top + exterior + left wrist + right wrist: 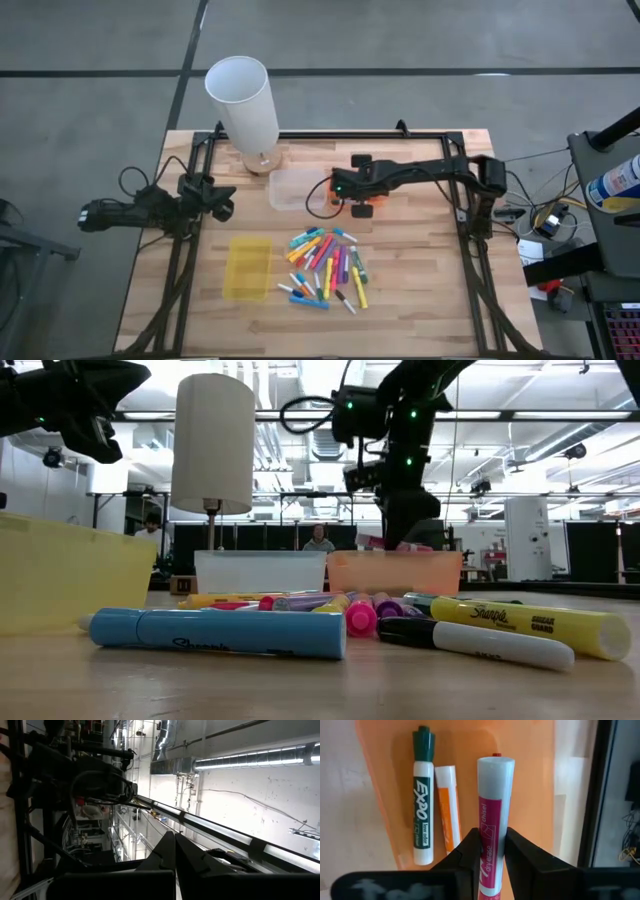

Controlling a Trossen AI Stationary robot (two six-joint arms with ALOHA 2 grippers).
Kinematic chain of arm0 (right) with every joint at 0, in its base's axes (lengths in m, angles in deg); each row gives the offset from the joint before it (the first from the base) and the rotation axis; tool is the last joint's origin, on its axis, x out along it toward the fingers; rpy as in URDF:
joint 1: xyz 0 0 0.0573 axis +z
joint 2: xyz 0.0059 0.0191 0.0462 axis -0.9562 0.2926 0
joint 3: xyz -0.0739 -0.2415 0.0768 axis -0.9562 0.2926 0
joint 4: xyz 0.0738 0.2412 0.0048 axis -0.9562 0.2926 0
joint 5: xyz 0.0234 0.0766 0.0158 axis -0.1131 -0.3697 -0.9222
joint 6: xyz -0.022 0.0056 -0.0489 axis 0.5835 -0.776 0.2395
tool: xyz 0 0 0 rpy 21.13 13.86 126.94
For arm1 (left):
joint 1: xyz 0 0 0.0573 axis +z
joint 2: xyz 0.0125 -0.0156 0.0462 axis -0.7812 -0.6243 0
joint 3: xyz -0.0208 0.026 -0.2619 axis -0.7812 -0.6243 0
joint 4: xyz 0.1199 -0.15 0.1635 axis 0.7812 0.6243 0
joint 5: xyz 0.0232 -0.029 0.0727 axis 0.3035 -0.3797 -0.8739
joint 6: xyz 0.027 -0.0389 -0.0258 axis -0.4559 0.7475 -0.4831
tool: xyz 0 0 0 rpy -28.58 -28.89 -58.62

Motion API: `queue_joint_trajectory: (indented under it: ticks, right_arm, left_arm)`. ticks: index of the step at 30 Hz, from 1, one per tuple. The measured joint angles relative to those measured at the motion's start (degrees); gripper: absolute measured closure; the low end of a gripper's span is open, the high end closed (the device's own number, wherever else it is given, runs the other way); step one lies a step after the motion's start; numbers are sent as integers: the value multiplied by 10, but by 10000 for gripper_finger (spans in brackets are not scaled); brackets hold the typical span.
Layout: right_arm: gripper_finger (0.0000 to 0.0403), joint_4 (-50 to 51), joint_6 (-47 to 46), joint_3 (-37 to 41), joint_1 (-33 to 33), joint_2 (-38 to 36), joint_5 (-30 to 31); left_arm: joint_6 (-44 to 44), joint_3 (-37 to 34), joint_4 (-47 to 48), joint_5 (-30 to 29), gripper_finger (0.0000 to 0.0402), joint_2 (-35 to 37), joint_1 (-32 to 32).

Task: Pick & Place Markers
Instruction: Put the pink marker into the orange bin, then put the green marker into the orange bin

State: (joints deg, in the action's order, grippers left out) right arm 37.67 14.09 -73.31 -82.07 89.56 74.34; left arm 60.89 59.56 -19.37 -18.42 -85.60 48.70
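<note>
Right pincer (492,851): clamping a pink-labelled dry-erase marker with a pink cap (494,815); hovering over the translucent orange rectangular tray (530,780)
Tray: holding a green-capped white marker (422,795); an orange-labelled marker (448,805) is lying beside it
Left pincer (222,208): fingers pressing together; waiting over the wooden worktop's (420,300) left side
Loose mixed-colour markers (325,266): lying mid-worktop

Wooden table (420,290) with black frame rails along its edges. Directly on it: a yellow tray (247,268) toward the left, a clear tray (292,190) and an orange tray (322,196) side by side near the middle, a white lamp (247,110) on a wooden base at the back, and loose markers (326,267) piled beside the yellow tray.
</note>
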Motion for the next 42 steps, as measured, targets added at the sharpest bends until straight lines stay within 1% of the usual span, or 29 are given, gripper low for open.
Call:
queue_joint_trajectory:
  ticks: [3, 9, 12, 19, 22, 28, 30, 34, 38, 42]
  right_arm:
    - [330, 0, -1, 0, 0, 3, 2]
    - [303, 2, -71, -1, 1, -1, 59]
    - [286, 11, -89, -10, 0, -2, 60]
    - [243, 18, -94, -27, 1, -3, 59]
    - [233, 34, -124, -53, 3, -3, 59]
    - [229, 75, -283, -136, 20, -3, 50]
    - [229, 92, -330, -167, 30, -3, 33]
    - [229, 93, -410, -213, 52, -3, -16]
    - [230, 87, -483, -234, 78, -4, -37]
    - [233, 88, -553, -235, 107, -4, -62]
  left_arm:
    - [0, 0, 0, 0, 402, 0, 0]
    - [0, 0, 0, 0, 402, 0, 0]
    - [0, 0, 0, 0, 402, 0, 1]
    - [0, 0, 0, -7, 402, 0, 1]
    - [1, 0, 0, -7, 402, 0, 1]
    - [2, 0, -7, -9, 402, 0, 0]
    - [2, 0, -13, -9, 402, 0, 0]
    - [2, 0, -36, -9, 402, 0, 0]
    - [3, 0, -60, -9, 402, 0, 0]
    - [3, 0, -85, -9, 402, 0, 0]
